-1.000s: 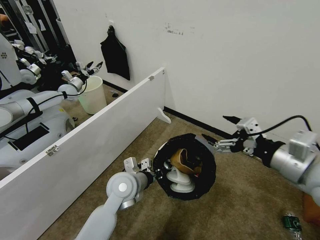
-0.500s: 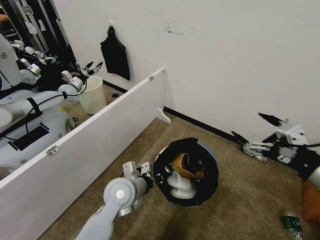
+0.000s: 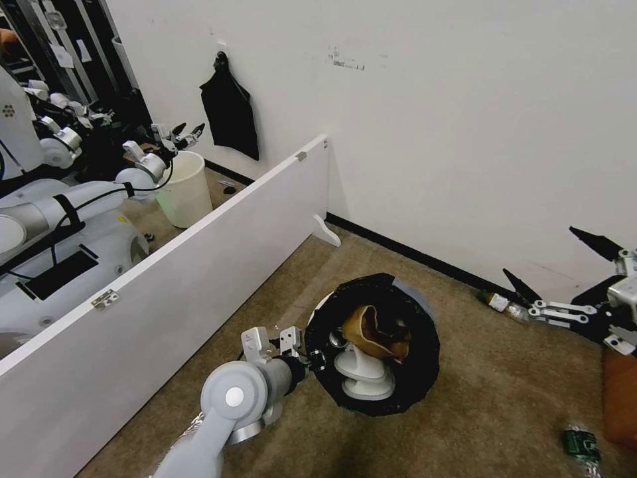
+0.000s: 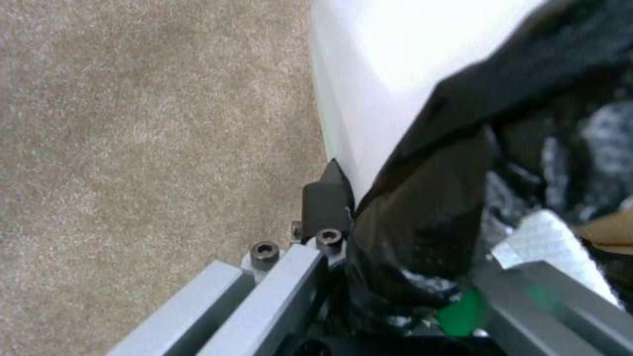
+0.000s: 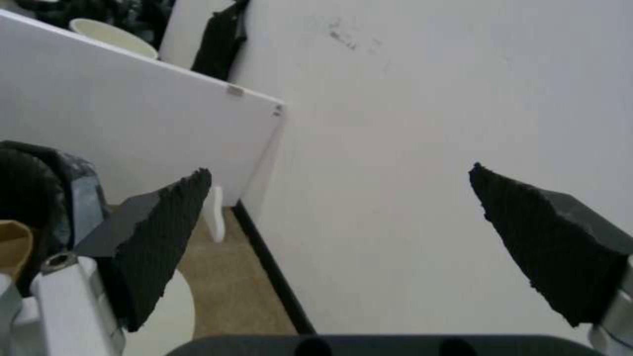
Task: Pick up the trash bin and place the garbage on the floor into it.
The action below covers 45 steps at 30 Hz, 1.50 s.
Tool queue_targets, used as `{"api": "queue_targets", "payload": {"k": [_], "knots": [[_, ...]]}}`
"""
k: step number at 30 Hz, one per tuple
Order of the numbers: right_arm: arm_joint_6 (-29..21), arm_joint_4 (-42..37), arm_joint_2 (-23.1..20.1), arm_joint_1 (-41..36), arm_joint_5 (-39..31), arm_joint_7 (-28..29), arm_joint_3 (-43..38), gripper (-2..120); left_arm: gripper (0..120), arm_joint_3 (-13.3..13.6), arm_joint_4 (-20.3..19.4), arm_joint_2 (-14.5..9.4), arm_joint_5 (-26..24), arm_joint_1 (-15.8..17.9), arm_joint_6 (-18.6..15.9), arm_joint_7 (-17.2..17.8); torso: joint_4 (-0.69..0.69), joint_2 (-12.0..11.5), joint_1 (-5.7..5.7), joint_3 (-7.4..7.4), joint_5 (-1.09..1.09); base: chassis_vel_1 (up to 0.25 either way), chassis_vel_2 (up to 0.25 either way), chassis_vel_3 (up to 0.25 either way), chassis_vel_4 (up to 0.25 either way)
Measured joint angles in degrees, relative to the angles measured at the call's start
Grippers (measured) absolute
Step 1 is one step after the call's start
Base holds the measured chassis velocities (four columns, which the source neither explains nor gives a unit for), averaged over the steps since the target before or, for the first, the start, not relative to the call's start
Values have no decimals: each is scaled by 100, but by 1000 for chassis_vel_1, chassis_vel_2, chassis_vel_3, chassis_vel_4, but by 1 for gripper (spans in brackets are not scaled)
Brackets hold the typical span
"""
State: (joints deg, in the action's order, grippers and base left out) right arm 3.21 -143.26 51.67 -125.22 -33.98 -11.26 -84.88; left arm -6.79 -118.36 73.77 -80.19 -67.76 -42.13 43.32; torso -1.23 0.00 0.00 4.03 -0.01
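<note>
The left gripper (image 3: 317, 352) holds the trash bin (image 3: 371, 342) by its near rim: in the left wrist view one finger (image 4: 326, 193) lies against the white outer wall and the black bag (image 4: 435, 217) fills the space on its other side, so the fingers are clamped narrow on the lined rim. The bin hangs tilted, mouth toward the head camera, with a brown paper bag (image 3: 371, 328) and white slippers (image 3: 361, 372) inside. The right gripper (image 3: 557, 272) is empty, its fingers (image 5: 165, 232) spread wide, pointing toward the wall (image 3: 464, 133) above the floor (image 3: 504, 398). A small bottle (image 3: 499, 302) lies on the carpet by the baseboard, just below and ahead of the lower right fingertip; a green-labelled bottle (image 3: 581, 443) lies well behind those fingers, near the robot. The step in hand appears to be drawing the right gripper back from the bin, up and to the right. To pick up the small bottle well, keep the fingers wide until they straddle the bottle across its short axis, lower them close to the carpet, and close only when the bottle sits between the pads. Keep the left grip firm and the bin mouth up enough that the contents stay inside.
</note>
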Motion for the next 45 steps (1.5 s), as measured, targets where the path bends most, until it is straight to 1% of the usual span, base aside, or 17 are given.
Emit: {"api": "queue_targets", "payload": {"k": [1, 3, 8, 9, 14, 16, 17, 18, 19, 24, 32, 37, 41, 45], "knots": [[0, 0, 0, 0, 0, 0, 0, 100, 0, 0, 0, 0, 0, 0, 0, 0, 0, 0, 0, 0, 0, 0, 0, 0, 0], [80, 1, 283, 85, 130, -121, 73, 100, 0, 1, -20, 23, 49, -38, 0, 2, 0, 0, 0, 0, 0, 0, 0, 0, 0], [158, 1, 492, 135, 195, -209, 105, 100, 0, -12, -38, 23, 87, -56, 0, 2, 1, 0, 0, 0, 0, 0, 0, 0, 0], [197, 1, 647, 201, 231, -281, 120, 100, 0, -31, -58, 20, 99, -59, 0, 2, 0, 0, 0, 0, 0, 0, 0, 0, 0], [208, 2, 820, 300, 290, -366, 131, 100, 0, -39, -71, 10, 115, -56, 0, 3, 1, 0, 0, 0, 0, 0, 0, 0, 0], [245, 2, 1188, 378, 458, -526, 200, 100, 0, -46, -100, -20, 159, -54, 0, -2, 0, 0, 0, 0, 0, 0, 0, 0, 0], [245, 2, 1188, 378, 458, -526, 200, 100, 0, -46, -100, -20, 159, -54, 0, -2, 0, 0, 0, 0, 0, 0, 0, 0, 0], [268, 2, 1411, 394, 493, -602, 225, 100, 0, -49, -116, -54, 222, -55, 0, -47, -1, 0, 0, 0, 0, 0, 0, 0, 0], [268, 2, 1471, 407, 480, -618, 226, 100, 0, -51, -116, -72, 275, -55, 0, -100, -1, 0, 0, 0, 0, 0, 0, 0, 0], [253, 3, 1563, 427, 426, -627, 208, 100, 0, -53, -116, -94, 401, -41, 0, -213, 2, 0, 0, 0, 0, 0, 0, 0, 0], [253, 3, 1855, 462, 372, -683, 174, 100, 0, -77, -116, -85, 647, -47, 0, -384, 1, 0, 0, 0, 0, 0, 0, 0, 0], [264, 3, 1921, 478, 366, -734, 170, 100, 0, -80, -116, -79, 707, -51, 0, -437, 1, 0, 0, 0, 0, 0, 0, 0, 0], [279, 3, 1986, 494, 358, -765, 167, 100, 0, -80, -88, -72, 895, -50, 0, -559, 0, 0, 0, 0, 0, 0, 0, 0, 0], [290, 2, 1989, 497, 334, -798, 145, 100, 0, -78, -76, -60, 956, -50, 0, -579, 1, 0, 0, 0, 0, 0, 0, 0, 0]]}}
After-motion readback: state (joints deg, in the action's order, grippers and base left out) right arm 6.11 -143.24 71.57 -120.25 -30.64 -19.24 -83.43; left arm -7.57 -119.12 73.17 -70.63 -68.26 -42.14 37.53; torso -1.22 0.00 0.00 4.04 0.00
